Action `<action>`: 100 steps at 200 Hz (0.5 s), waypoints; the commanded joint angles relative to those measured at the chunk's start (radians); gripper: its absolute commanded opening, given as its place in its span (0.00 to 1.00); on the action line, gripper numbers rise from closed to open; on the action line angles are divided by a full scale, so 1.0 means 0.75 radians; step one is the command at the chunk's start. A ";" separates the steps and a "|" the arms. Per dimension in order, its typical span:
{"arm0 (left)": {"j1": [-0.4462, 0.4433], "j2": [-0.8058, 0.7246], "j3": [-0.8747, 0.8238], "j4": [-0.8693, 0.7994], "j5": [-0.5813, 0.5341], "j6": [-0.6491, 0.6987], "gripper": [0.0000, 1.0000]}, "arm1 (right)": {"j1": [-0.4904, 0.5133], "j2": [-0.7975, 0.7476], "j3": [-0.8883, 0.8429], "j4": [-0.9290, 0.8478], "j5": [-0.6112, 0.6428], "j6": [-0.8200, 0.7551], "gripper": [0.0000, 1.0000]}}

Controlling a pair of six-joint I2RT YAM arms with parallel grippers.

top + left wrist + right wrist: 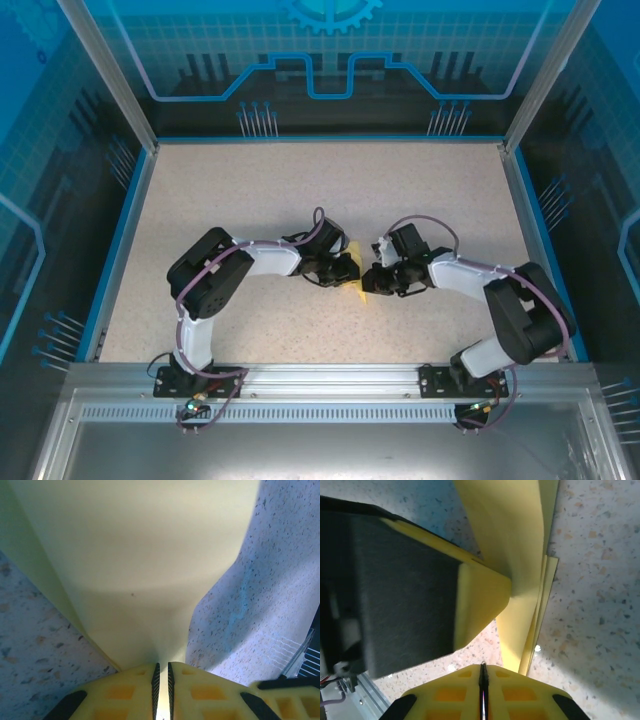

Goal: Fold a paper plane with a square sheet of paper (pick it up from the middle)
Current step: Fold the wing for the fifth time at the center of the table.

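paper plane [140,580] in left gripper [162,669]

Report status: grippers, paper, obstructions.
Left gripper shut on the paper. Right gripper shut beside its layered edge; grip unclear. Paper partly folded, between both. Grippers crowd tip to tip.

Table [300,190]: pale speckled top, sound. Blue edging [320,139] on the far and side margins, metal rail [330,375] along the near edge. Folded pale-yellow paper [357,288] at centre; contact with the surface cannot be confirmed.
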 commanded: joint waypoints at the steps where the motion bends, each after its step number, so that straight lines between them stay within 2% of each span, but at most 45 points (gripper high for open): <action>1: 0.005 0.038 0.006 -0.105 -0.076 0.012 0.17 | 0.027 0.055 0.028 0.075 -0.050 0.007 0.11; 37: 0.004 0.037 0.005 -0.094 -0.069 0.003 0.17 | 0.039 0.135 0.035 0.084 -0.070 -0.018 0.11; 68: 0.005 0.017 0.012 -0.098 -0.066 0.019 0.17 | 0.033 0.195 0.020 0.004 0.017 -0.054 0.10; 100: 0.004 -0.027 0.122 -0.165 0.010 0.186 0.18 | 0.014 0.230 -0.023 -0.051 0.052 -0.089 0.09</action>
